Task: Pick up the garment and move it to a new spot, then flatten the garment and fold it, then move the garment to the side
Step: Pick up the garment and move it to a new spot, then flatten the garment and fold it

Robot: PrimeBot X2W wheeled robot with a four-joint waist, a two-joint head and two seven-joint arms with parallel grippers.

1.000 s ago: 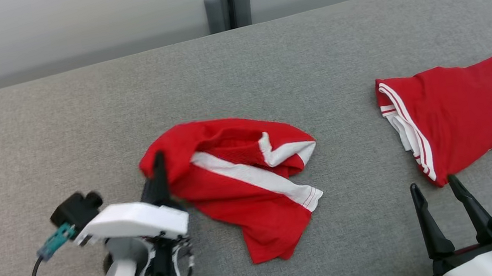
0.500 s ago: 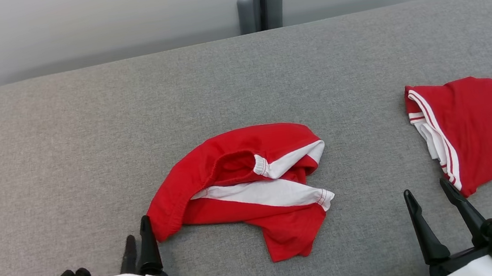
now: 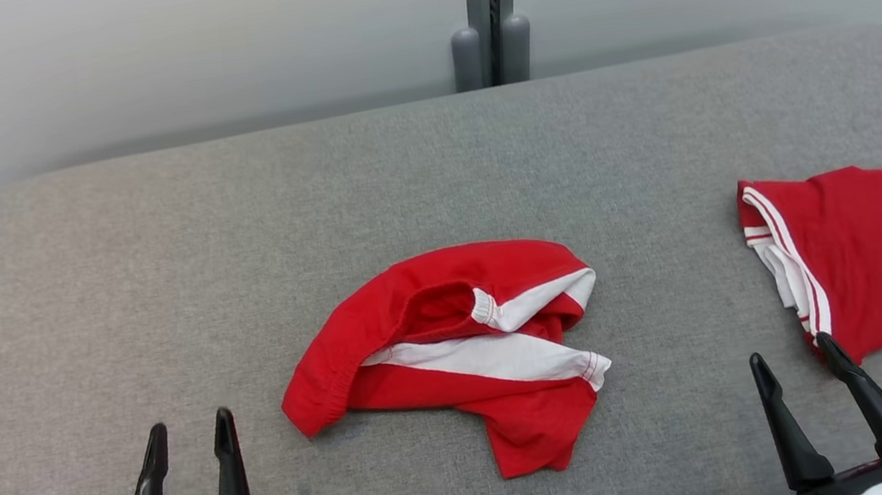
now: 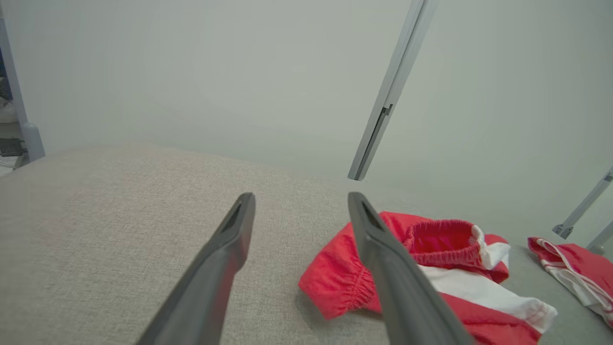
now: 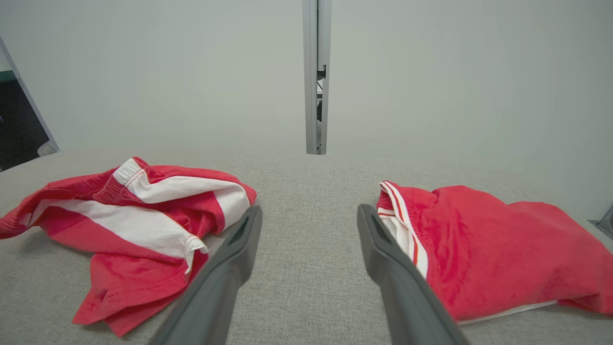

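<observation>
Garment [image 3: 454,348] lies crumpled, long axis left-right, waistband [image 3: 322,395] leftward.

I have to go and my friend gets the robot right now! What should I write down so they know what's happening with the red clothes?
The left tool is open and holds nothing.
The right tool is open and holds nothing; one tip is near the edge of the folded red garment on the right.
The crumpled red garment lies bunched up in the middle of the grey cushion, and nothing holds it.
Done: a second ago the left tool was at its edge and has since let go, so the move to a new spot looks finished.
Left: flatten it, fold it, move it aside.
</observation>
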